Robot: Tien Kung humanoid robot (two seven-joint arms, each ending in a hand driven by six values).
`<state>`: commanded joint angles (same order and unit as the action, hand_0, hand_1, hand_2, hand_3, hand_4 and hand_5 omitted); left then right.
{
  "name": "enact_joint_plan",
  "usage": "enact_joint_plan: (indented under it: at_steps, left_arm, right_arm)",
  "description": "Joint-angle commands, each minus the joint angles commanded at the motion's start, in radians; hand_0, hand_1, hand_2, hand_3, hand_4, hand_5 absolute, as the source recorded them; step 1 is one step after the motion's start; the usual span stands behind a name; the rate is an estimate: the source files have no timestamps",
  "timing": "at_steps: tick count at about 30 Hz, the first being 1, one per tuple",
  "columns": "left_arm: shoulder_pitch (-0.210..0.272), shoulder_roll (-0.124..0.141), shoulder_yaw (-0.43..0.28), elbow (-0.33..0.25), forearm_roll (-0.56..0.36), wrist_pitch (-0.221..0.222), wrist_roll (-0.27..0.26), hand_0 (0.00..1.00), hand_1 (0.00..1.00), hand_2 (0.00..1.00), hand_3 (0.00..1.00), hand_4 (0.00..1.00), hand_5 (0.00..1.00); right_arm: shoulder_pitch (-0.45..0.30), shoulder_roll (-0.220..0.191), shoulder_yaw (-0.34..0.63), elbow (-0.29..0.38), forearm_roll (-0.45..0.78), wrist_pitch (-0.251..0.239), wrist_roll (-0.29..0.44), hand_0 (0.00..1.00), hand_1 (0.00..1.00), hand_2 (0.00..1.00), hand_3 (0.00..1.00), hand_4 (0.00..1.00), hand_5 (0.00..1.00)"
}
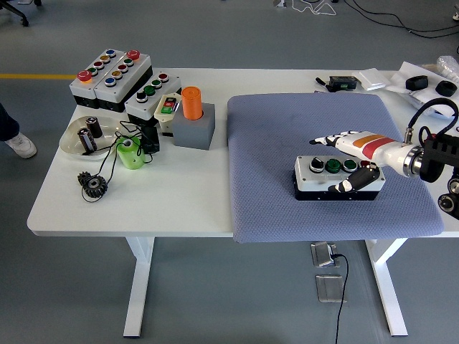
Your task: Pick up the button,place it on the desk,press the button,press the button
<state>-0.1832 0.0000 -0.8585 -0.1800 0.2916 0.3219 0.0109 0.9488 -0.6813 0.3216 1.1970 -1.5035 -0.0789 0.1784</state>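
A white button box (333,178) with a black base lies on the blue-grey mat (287,129) at the right. It shows four buttons on top: one white and black, two green, one red. My right hand (343,159) hovers at the box's right end, fingers spread above its far edge and the thumb (350,183) low at its front right. The hand is open and holds nothing. My left arm does not show.
At the far left stand several other button boxes (111,75), a grey block with an orange cylinder (191,102), a white dish (75,140), a green cup (130,154) and a black gear (92,185). Small dark items (343,82) and white packets lie at the back right.
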Motion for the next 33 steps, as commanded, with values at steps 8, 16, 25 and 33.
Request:
enact_joint_plan:
  at_steps: [8, 16, 25, 33]
  left_arm:
    - [0.010, 0.000, -0.024, 0.000, 0.029, 0.001, 0.006, 0.671, 0.696, 0.723, 0.533, 0.359, 0.975]
    - [0.022, 0.000, -0.019, 0.000, 0.029, 0.001, 0.007, 0.671, 0.696, 0.724, 0.532, 0.359, 0.977]
    - [0.023, 0.000, -0.015, 0.000, 0.033, -0.001, 0.010, 0.670, 0.696, 0.723, 0.532, 0.357, 0.977]
    - [0.022, 0.000, -0.006, 0.000, 0.023, -0.001, 0.009, 0.670, 0.696, 0.722, 0.533, 0.357, 0.977]
  right_arm:
    - [-0.058, -0.106, 0.101, 0.133, 0.097, -0.166, -0.025, 0.398, 0.164, 0.298, 0.839, 0.929, 0.509]
    - [-0.111, -0.190, 0.085, 0.191, 0.197, -0.052, -0.105, 0.150, 0.002, 0.102, 0.753, 0.841, 0.568]
    - [-0.136, -0.203, 0.087, 0.178, 0.204, 0.024, -0.191, 0.094, 0.002, 0.049, 0.709, 0.772, 0.577]
    - [-0.135, -0.185, 0.072, 0.153, 0.200, 0.036, -0.207, 0.093, 0.002, 0.048, 0.710, 0.759, 0.576]
